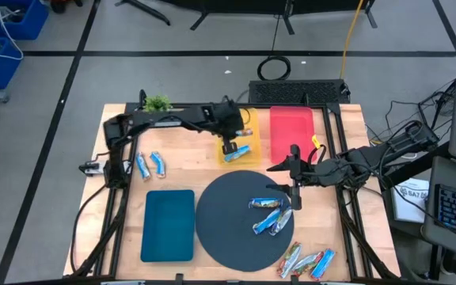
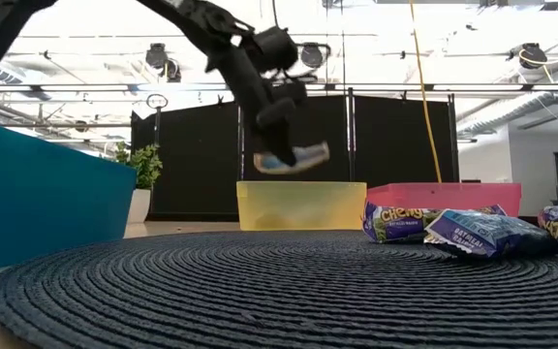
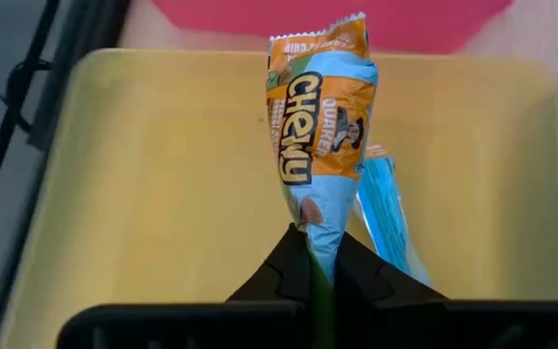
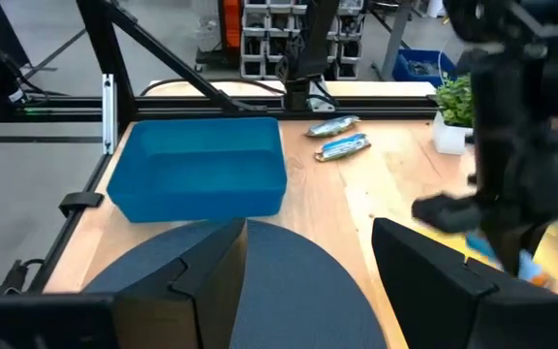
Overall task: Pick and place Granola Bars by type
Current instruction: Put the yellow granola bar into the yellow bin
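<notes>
Fingers of the left gripper (image 3: 310,267) pinched tight on one end of a blue-and-orange granola bar (image 3: 320,145), bar hanging above the yellow tray (image 1: 248,127), clear of the tray floor in the low view. Right gripper (image 4: 308,262) fingers spread wide apart, nothing between them, hovering over the round dark mat's (image 1: 220,229) edge on the side nearest the red tray (image 1: 291,131).

Landmark: round dark mat. Teal tray (image 1: 169,226) just beside the mat, on the left arm's side. Yellow tray and red tray side by side past the mat's far edge. A second blue bar (image 3: 386,218) lies in the yellow tray. Three bars (image 1: 267,215) rest on the mat near the right gripper. Three more bars (image 1: 307,261) off the mat at its near right edge. Two bars (image 1: 150,165) on bare wood beyond the teal tray. Small green plant (image 1: 157,102) at the table's far left corner.
</notes>
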